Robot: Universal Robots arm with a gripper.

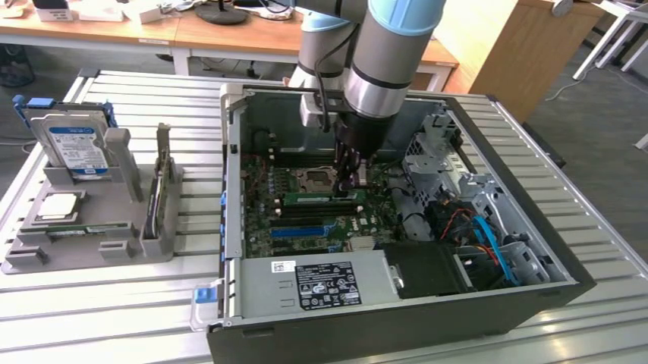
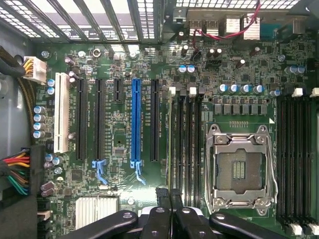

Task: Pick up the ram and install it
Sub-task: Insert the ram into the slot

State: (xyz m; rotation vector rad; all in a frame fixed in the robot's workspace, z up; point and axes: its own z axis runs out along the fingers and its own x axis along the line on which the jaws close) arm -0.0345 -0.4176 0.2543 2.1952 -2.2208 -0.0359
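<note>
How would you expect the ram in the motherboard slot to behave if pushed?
Probably stiff: the ram is a thin, flat circuit board. Likely fragile to sideways pushes, since it stands on its narrow edge. Seemingly light, being so slim.

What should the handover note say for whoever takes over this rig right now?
Grip: the pincer is shut, with its tips over one end of the ram. I cannot tell whether they touch it.
Where: the ram stands on edge in the memory slot farthest from the CPU socket, on the blue slot's side, inside the open PC case.
Done: the ram has been picked up and set into the slot.
Left: full seating is unconfirmed. I cannot tell whether the end latches have closed.
</note>
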